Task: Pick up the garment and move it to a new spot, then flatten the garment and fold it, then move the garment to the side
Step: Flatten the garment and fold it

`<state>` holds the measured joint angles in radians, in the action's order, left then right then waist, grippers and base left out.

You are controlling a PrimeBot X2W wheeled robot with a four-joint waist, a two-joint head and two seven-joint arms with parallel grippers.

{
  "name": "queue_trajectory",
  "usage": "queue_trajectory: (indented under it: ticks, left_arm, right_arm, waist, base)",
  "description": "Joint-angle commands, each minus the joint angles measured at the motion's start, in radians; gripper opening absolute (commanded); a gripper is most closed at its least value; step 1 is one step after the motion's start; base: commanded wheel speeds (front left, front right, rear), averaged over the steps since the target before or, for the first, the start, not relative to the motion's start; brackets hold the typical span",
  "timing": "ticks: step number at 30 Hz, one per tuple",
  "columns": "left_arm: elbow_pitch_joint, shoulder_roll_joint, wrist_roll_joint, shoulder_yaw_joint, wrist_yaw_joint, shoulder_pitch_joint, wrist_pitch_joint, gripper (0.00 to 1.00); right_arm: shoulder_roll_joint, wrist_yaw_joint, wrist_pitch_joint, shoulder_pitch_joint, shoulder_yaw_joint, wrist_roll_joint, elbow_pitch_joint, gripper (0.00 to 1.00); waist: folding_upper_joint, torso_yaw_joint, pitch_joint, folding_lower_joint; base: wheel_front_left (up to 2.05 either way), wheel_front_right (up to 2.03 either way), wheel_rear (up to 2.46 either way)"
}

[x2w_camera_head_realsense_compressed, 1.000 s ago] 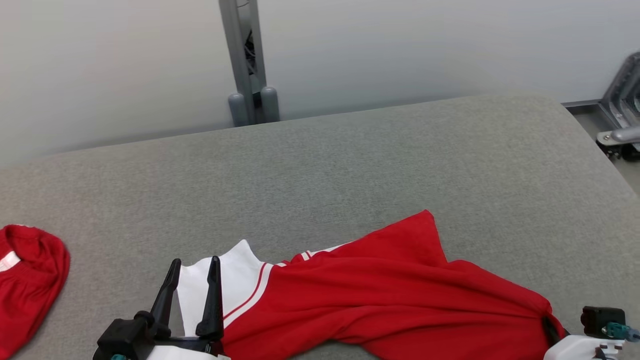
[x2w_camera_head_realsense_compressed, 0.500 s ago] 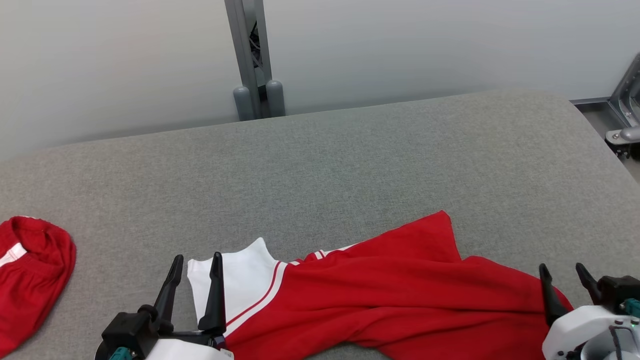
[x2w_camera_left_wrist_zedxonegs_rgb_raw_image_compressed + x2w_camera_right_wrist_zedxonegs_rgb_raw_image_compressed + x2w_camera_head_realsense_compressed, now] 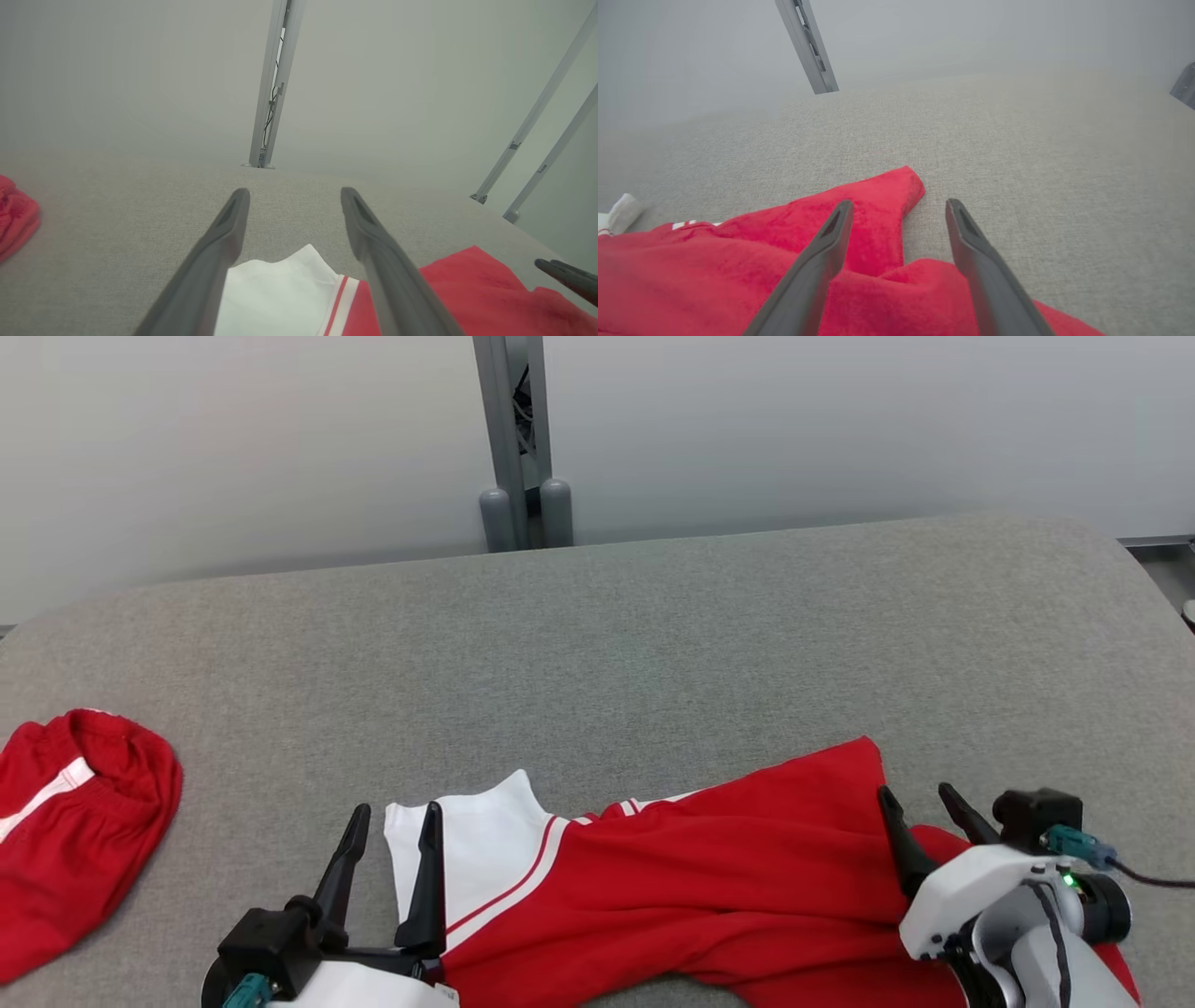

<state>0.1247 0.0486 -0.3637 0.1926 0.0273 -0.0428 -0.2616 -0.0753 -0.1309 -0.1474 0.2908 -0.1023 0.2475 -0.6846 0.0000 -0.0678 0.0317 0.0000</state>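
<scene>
Red-and-white garment (image 3: pixel 709 896) lies rumpled along the bottom centre on the grey table (image 3: pixel 597 644). I see my left gripper (image 3: pixel 395 810) spread wide at its white end and my right gripper (image 3: pixel 913 793) spread wide over its red end, both holding nothing.

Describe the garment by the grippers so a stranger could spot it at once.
On the grey table, look along the near edge, between the left gripper and right gripper. The garment lies there, red with a broad white end. The red cloth bunched at far left lacks that.
</scene>
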Motion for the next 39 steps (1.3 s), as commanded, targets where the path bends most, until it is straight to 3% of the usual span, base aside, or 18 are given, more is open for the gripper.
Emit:
queue_trajectory:
  ticks: [1, 10, 16, 17, 19, 20, 32, 38, 39]
  left_arm:
    - [0.003, 0.004, 0.003, 0.007, -0.005, 0.019, -0.004, 1.00]
    - [0.013, 0.004, -0.002, 0.034, -0.006, 0.036, -0.004, 1.00]
    - [0.011, 0.004, 0.003, 0.030, -0.008, 0.042, -0.004, 1.00]
    - [0.010, 0.004, 0.004, 0.029, -0.008, 0.044, -0.004, 1.00]
    - [0.008, 0.004, 0.006, 0.026, -0.008, 0.046, -0.004, 1.00]
    - [0.007, 0.004, 0.007, 0.023, -0.007, 0.046, -0.004, 1.00]
    - [0.008, 0.004, 0.010, 0.017, -0.011, 0.034, -0.004, 1.00]
    - [0.015, 0.004, 0.010, 0.031, -0.011, 0.042, -0.004, 1.00]
    - [0.017, 0.004, 0.011, 0.034, -0.013, 0.046, -0.004, 1.00]
  right_arm:
    - [-0.005, 0.000, 0.017, 0.042, -0.005, 0.031, -0.030, 1.00]
    - [-0.019, 0.000, 0.102, 0.194, 0.023, 0.094, -0.248, 1.00]
    - [-0.011, 0.000, 0.091, 0.235, 0.030, 0.089, -0.343, 1.00]
    - [-0.010, 0.000, 0.079, 0.242, 0.029, 0.083, -0.356, 0.56]
    - [-0.007, 0.000, 0.046, 0.254, 0.033, 0.076, -0.377, 0.14]
    - [-0.005, 0.000, 0.031, 0.257, 0.034, 0.072, -0.388, 0.00]
    - [-0.090, 0.000, -0.111, 0.299, 0.138, -0.007, -0.466, 0.00]
    - [-0.074, 0.000, -0.116, 0.315, 0.180, -0.106, -0.514, 0.00]
    - [-0.070, 0.000, -0.117, 0.321, 0.184, -0.123, -0.515, 0.38]
  waist:
    - [0.0000, 0.019, 0.008, 0.0000]
    - [0.0000, 0.095, 0.035, 0.0000]
    - [0.0000, 0.111, 0.048, 0.0000]
    - [0.0000, 0.112, 0.050, 0.0000]
    - [0.0000, 0.110, 0.054, 0.0000]
    - [0.0000, 0.106, 0.055, 0.0000]
    - [0.0000, 0.024, 0.035, 0.0000]
    - [0.0000, 0.022, 0.027, 0.0000]
    - [0.0000, 0.027, 0.026, 0.0000]
  base:
    - [0.00, 0.00, 0.00]
    - [0.00, 0.00, 0.00]
    - [0.00, 0.00, 0.00]
    - [0.00, 0.00, 0.00]
    - [0.00, 0.00, 0.00]
    - [0.00, 0.00, 0.00]
    - [0.00, 0.00, 0.00]
    - [0.00, 0.00, 0.00]
    - [0.00, 0.00, 0.00]
